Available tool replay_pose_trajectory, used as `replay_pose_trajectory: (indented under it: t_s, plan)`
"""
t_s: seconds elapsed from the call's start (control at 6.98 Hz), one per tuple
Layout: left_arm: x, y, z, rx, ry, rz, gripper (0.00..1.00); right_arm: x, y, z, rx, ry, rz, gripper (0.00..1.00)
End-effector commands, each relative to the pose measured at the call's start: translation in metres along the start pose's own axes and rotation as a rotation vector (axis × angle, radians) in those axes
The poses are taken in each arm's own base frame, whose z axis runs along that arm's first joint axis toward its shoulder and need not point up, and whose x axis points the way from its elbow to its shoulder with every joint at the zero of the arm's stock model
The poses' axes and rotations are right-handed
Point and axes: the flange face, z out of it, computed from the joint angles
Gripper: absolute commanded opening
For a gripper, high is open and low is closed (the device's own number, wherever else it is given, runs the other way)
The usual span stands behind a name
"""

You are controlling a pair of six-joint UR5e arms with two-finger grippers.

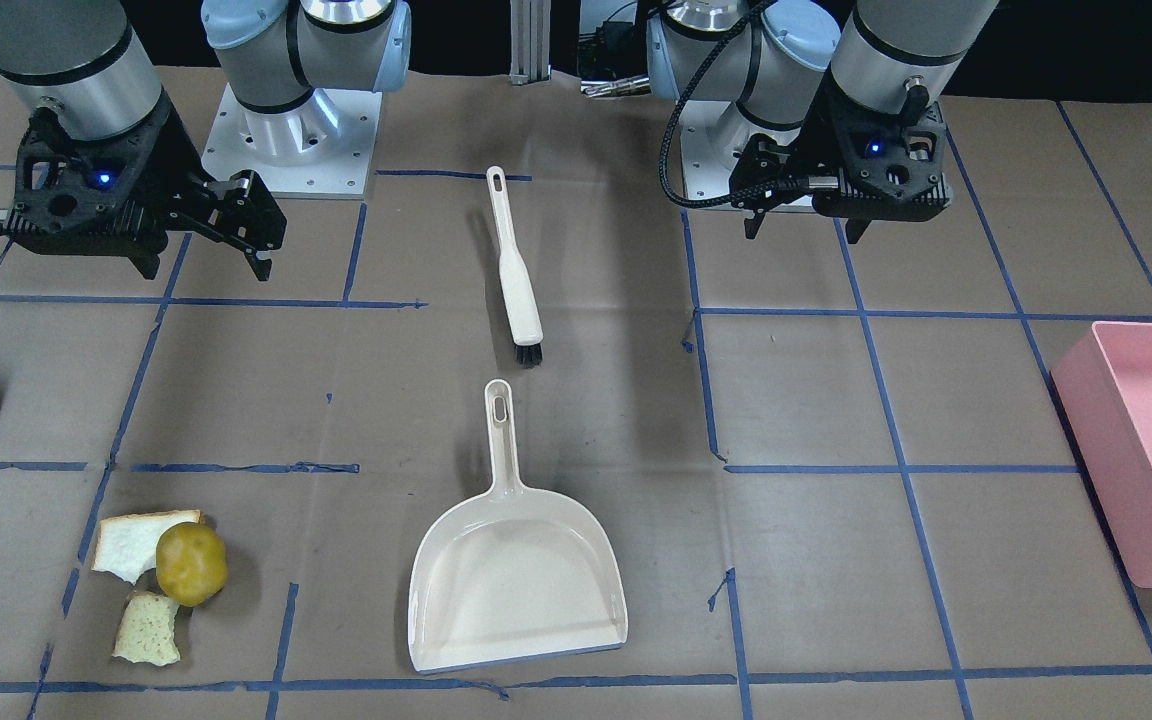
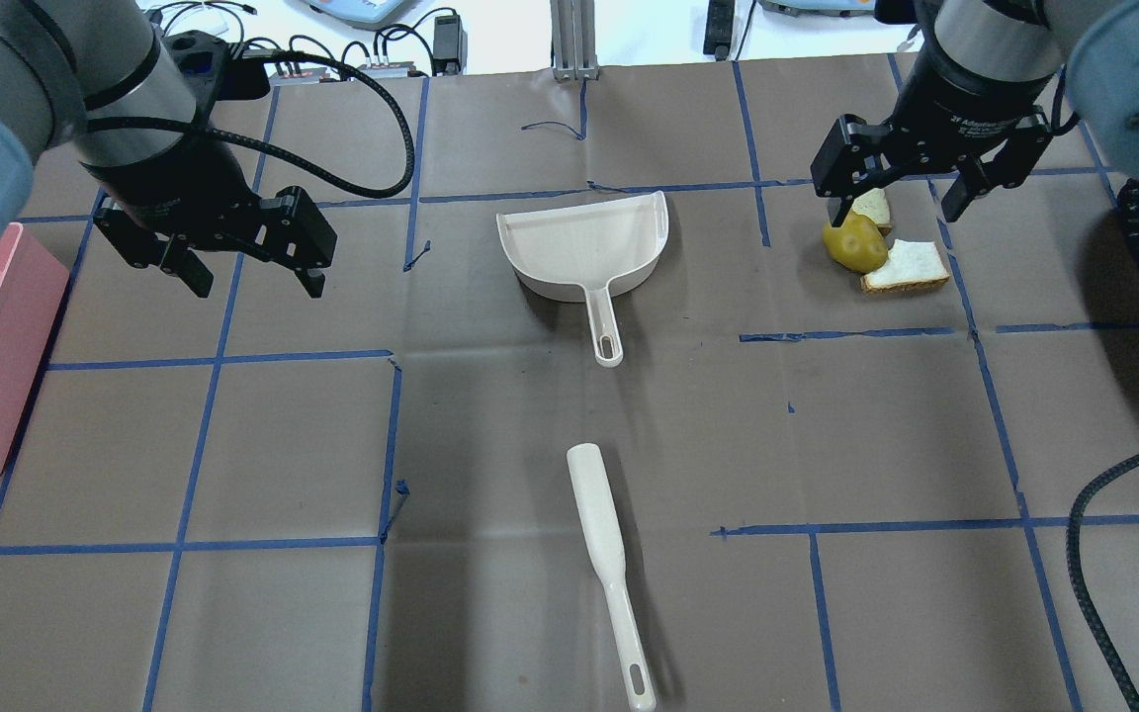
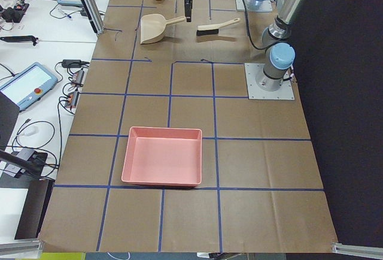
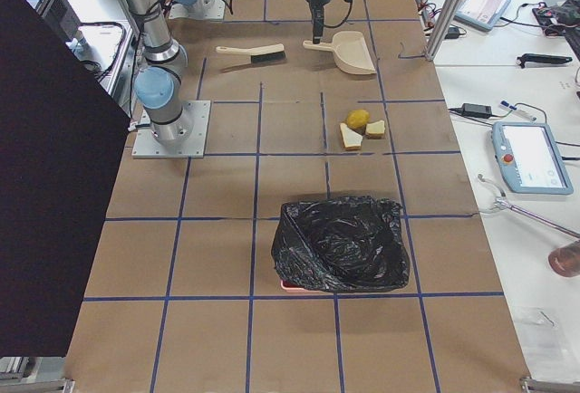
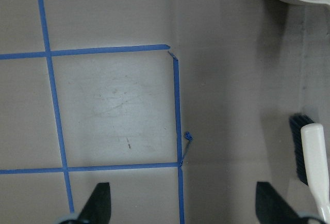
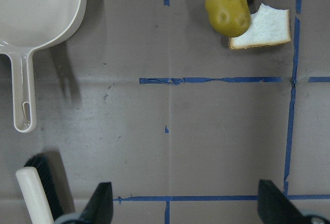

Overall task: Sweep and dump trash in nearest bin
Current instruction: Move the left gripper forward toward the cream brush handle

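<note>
Currently both arms are up off the table, nothing held.

- L gripper: jaws released, spread wide, empty. Hovers over bare table on the robot's left half. Its wrist cam catches only the brush tip and a bit of dustpan rim at the frame edges.
- R gripper: jaws released too, wide apart, empty. Hovers on the robot's right half, well apart from the trash, which sits at the top of its wrist view.
- Trash pile: on the table at the robot's right, far (operator) side.
  - Olive-yellow fruit sits betw. the two bread bits.
  - Larger bread slice is tucked against the fruit.
  - Smaller bread piece lies just beside the fruit; can't tell if touching.
- Dustpan: cream, mid-table, flat, handle pointing toward the robot.
- Brush: lies betw. dustpan handle and robot bases, black bristles toward the dustpan, not touching it.
- Bins:
  - Black-bagged bin at the table's right end, the nearer one to the pile.
  - Pink bin at the left end, well apart from the pile.
</note>
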Motion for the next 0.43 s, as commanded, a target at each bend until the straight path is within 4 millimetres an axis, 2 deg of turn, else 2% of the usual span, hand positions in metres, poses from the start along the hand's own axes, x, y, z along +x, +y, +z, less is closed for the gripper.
replay_pose_trajectory:
  t_s: [0.0, 0.29]
  plan:
    - [0.0002, -0.0052, 0.0084, -0.02, -0.003, 0.002, 1.0, 0.0, -0.0002, -0.0001, 0.001, 0.0, 0.0, 1.0]
    - [0.0006, -0.0037, 0.0064, -0.015, 0.0, 0.0, 1.0, 0.0, -0.0001, 0.0, -0.001, 0.0, 0.0, 1.0]
